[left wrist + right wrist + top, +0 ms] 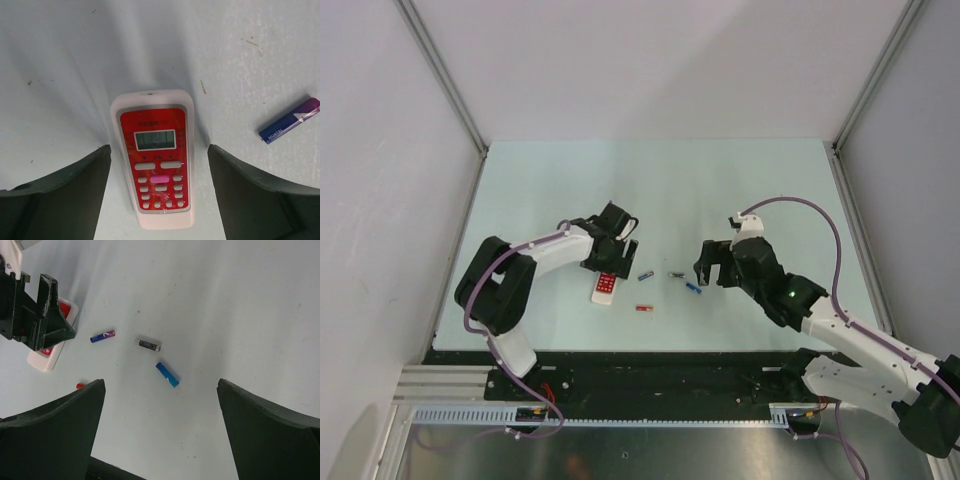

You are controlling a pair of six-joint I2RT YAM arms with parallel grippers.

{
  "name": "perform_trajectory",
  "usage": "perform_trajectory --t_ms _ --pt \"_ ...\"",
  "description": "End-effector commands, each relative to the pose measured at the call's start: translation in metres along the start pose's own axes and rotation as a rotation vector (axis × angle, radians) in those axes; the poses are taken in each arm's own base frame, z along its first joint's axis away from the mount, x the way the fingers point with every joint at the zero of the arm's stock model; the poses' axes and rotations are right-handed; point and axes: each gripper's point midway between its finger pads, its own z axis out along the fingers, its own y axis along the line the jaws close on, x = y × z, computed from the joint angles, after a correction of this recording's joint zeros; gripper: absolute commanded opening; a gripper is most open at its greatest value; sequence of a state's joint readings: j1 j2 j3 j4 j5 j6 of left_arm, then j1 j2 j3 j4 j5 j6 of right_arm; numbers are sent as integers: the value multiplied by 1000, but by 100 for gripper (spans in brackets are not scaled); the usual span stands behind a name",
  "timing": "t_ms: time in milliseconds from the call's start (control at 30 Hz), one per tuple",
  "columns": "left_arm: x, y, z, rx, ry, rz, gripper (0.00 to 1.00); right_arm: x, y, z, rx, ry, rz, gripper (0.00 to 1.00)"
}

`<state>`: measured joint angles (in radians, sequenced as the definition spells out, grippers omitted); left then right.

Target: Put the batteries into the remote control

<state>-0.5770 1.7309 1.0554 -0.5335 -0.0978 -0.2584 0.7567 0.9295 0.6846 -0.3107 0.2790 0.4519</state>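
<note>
The remote control (157,160) lies flat on the table with its red button panel facing up. My left gripper (159,150) hangs open over its upper half, one finger on each side and neither touching. A dark blue-purple battery (290,120) lies to its right. My right gripper (161,385) is open above bare table, just short of the bright blue battery (167,374). Beyond that lie the grey-silver battery (148,344) and the dark blue-purple one (102,336). The red battery (80,385) peeks out beside my right gripper's left finger. From above, the remote control (605,288) sits left of the batteries.
The pale table (660,180) is enclosed by white walls on three sides with metal rails at its left and right edges. The black base strip (650,365) runs along the near edge. The left arm's gripper (42,315) shows at the upper left of the right wrist view.
</note>
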Motion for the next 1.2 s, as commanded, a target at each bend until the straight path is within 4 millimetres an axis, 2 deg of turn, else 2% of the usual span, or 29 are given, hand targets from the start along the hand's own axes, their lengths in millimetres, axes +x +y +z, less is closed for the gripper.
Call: perform_trajectory --t_ms 0,167,233,333,367,467,633,700,733,767,800,833,867,900,933,967,1067,1100,1167 --pt "-17 3 -1 -15 -35 9 81 -2 1 -4 -5 -16 15 100" --pt "-15 6 1 -34 -30 5 63 -1 0 -4 0 -12 15 100" --pt "-14 6 1 -34 -27 2 60 0 0 -5 -2 -9 16 100" --pt "-15 7 -1 -36 -31 -6 49 0 -1 -7 1 -7 17 100" --pt "-19 5 -6 -27 -49 -13 42 0 -1 -7 -2 -7 16 100" --pt "-36 -3 -24 11 -110 -37 36 -5 2 -11 -18 -27 27 100" --pt "-83 -34 -90 184 -292 -88 33 -17 14 -19 -76 -72 84 99" --pt "-97 -50 -116 268 -349 -96 32 -26 26 -27 -148 -96 98 99" --pt "-107 -56 -137 315 -415 -97 32 -32 33 -31 -188 -117 94 99" --pt "-108 -66 -148 378 -432 -95 31 -36 43 -39 -251 -126 97 99" --pt "-120 -74 -165 439 -499 -118 31 -39 49 -43 -289 -133 99 100" --pt "-125 -79 -187 498 -559 -125 31 -47 57 -48 -336 -155 116 100" --pt "-121 -89 -195 573 -569 -123 31 -50 66 -56 -398 -159 125 100" --pt "-124 -96 -208 637 -589 -150 31 -53 73 -61 -448 -158 135 100" --pt "-134 -103 -227 701 -661 -152 31 -65 79 -66 -492 -192 151 100" --pt "-133 -107 -240 752 -689 -154 31 -67 88 -73 -561 -180 171 100" --pt "-134 -124 -281 940 -774 -139 29 -85 100 -88 -684 -208 216 100" --pt "-135 -130 -302 1029 -811 -128 28 -89 103 -91 -713 -212 220 100" --pt "-129 -136 -314 1100 -820 -110 27 -101 107 -100 -775 -230 240 100"
